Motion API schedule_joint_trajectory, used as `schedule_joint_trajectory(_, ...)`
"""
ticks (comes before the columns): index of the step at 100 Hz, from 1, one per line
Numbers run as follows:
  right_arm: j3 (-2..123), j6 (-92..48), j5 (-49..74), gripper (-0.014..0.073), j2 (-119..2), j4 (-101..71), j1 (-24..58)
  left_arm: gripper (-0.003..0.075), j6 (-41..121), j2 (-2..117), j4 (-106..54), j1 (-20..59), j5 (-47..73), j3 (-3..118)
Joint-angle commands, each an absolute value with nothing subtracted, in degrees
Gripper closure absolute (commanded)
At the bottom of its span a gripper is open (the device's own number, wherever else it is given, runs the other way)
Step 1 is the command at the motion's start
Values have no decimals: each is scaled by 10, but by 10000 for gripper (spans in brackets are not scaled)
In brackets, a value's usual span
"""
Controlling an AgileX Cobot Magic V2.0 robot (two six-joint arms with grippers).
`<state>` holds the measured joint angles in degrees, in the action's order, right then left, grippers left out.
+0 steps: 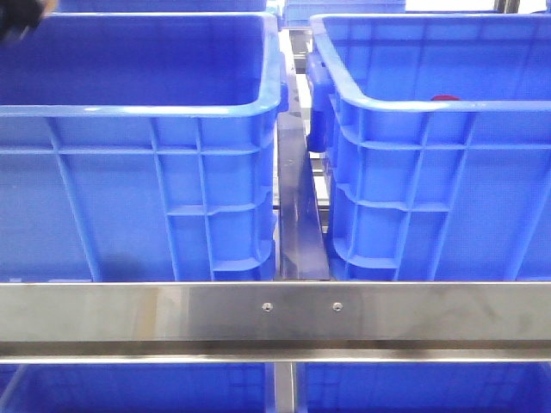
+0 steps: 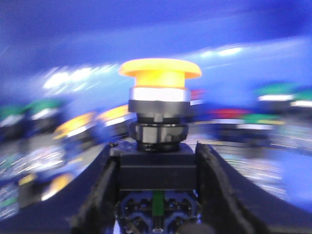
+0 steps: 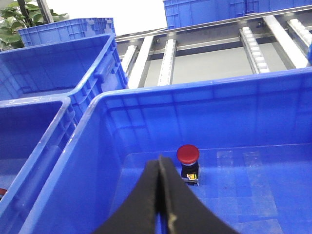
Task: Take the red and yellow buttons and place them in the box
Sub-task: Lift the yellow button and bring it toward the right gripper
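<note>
Between your left gripper's (image 2: 157,168) jaws sits the yellow button (image 2: 160,73), clenched by its black base, cap up, with more buttons blurred just beyond. Your right gripper (image 3: 161,195) has its jaws pressed together on nothing, hanging over the box (image 3: 204,105) where the red button (image 3: 188,155) stands just ahead. That blur suggests a fast swing, so the top-heavy yellow one could twist loose short of the box.

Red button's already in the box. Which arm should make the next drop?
Left. Its pincer is shut on the yellow button. The right pincer is shut and holds nothing, above the box where the red button stands.
</note>
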<state>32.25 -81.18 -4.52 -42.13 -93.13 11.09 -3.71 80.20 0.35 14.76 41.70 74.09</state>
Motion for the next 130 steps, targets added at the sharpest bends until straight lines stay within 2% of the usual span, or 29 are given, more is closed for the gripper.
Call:
schedule_joint_trajectory(1,339,-818,-36,661,-417,-928,108,739,-37,748,-4,195,400,750)
schedule_joint_trajectory(25,339,-818,-36,661,-417,-928,108,739,-37,681,-5,340,420,750)
schedule_joint_trajectory(52,339,-818,-14,645,-417,-928,108,739,-37,674,-5,477,410,750)
schedule_joint_trajectory(61,339,-818,9,563,-417,-928,108,739,-37,674,-5,493,406,750)
schedule_joint_trajectory(66,339,-818,23,488,-417,-928,108,739,-37,674,-5,497,402,750)
schedule_joint_trajectory(83,339,-818,69,152,-417,-938,108,739,-37,674,-5,497,401,750)
schedule_joint_trajectory(92,339,-818,106,47,-417,-975,108,739,-37,674,-5,497,401,750)
schedule_joint_trajectory(109,339,-809,214,31,-422,-1100,108,739,-37,674,-5,497,401,750)
schedule_joint_trajectory(130,356,-658,367,31,-474,-1100,108,739,-37,674,-5,497,401,750)
